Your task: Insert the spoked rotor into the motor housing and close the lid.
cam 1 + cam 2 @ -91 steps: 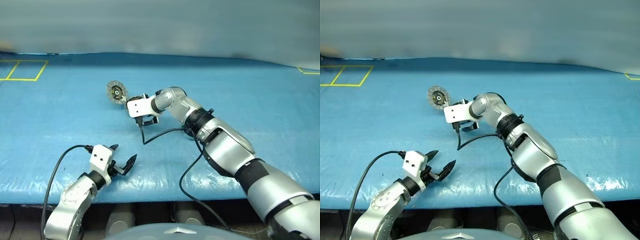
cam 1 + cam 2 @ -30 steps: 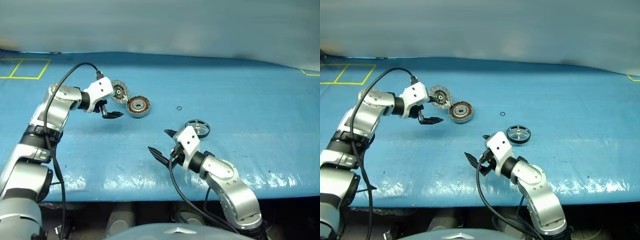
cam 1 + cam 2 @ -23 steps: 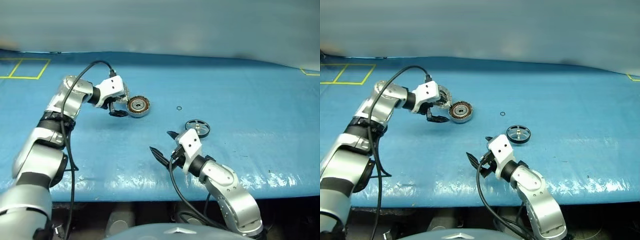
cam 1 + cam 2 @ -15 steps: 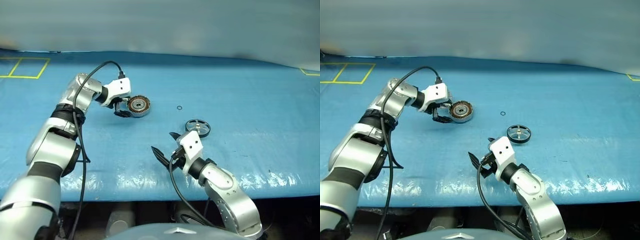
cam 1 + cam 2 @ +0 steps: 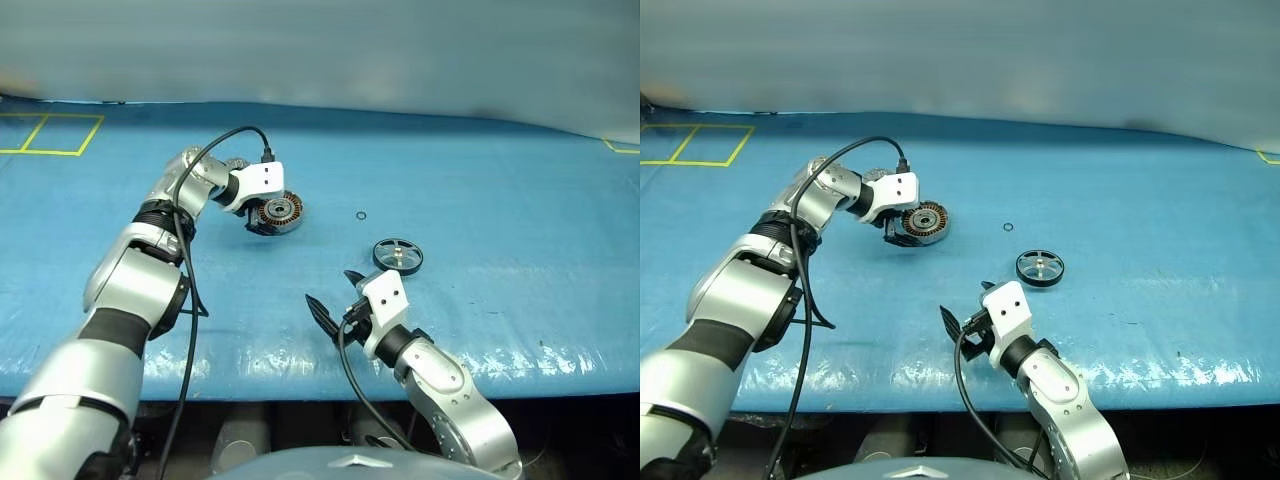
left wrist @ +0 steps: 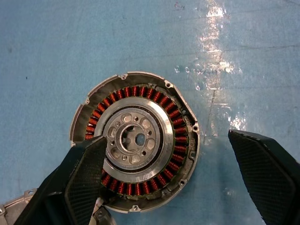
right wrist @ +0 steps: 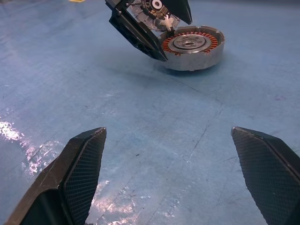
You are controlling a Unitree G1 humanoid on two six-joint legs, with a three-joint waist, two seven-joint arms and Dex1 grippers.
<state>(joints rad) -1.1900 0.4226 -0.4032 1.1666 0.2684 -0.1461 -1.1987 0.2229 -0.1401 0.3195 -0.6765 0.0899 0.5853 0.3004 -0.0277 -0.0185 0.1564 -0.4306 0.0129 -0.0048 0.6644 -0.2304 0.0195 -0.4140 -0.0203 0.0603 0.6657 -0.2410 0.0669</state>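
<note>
Motor housing (image 5: 279,211) sits on my blue surface (image 5: 500,200), copper windings up, with my left gripper (image 5: 262,225) poised over it, fingers (image 6: 262,173) spread wide and holding nothing. Spoked rotor (image 5: 397,254) lies well apart, near my right gripper (image 5: 335,300), whose fingers are also spread, empty.

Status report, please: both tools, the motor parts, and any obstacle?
Left tool open, over the motor housing. Right tool open, holding nothing. Spoked rotor on the mat, not inserted. Small ring lies apart, nothing blocking.
</note>
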